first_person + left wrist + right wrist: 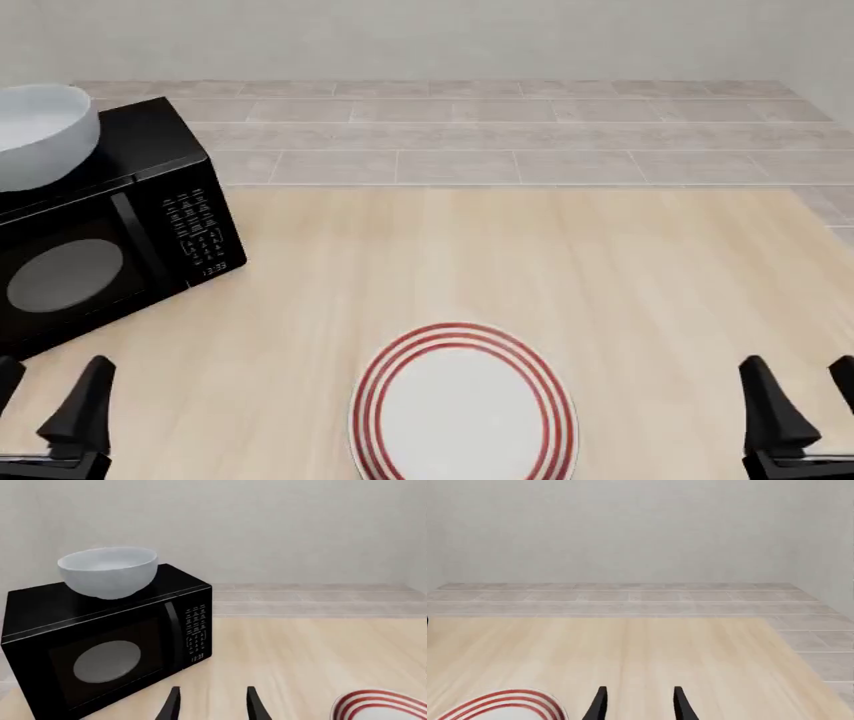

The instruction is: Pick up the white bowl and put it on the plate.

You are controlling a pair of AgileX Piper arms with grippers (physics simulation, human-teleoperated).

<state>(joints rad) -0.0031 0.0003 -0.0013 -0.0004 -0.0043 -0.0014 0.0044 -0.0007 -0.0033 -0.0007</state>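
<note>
Nothing is being held yet. The left end effector (pixel 47 400) is sitting low at about 8 o'clock in the front view, fingers spread with nothing between them. The right end effector (pixel 798 398) is waiting at about 4 o'clock, likewise spread and holding nothing.

The white bowl (pixel 40 132) is resting upright on top of the black microwave (pixel 107 235), out at 10 o'clock, near the oven's front top edge. The plate (pixel 462 408) is lying flat on the tabletop (pixel 534 260) at 6 o'clock, between the two arms and well apart from the microwave.

Step in hand, as judged: the reach for the bowl, a job for the left arm, since it is standing nearest.

- The bowl is sitting high; the arm is needing to lift above the oven's top before moving in, so as not to clip the door or keypad (pixel 196 632).
- The bowl looks glossy and deep, so a pinch over the rim, one finger inside and one outside, is looking the surest grip.
- Closing off-centre is risking a nudge that slides the bowl off the microwave.
- Carry level, then lower it centred inside the red rings.
</note>
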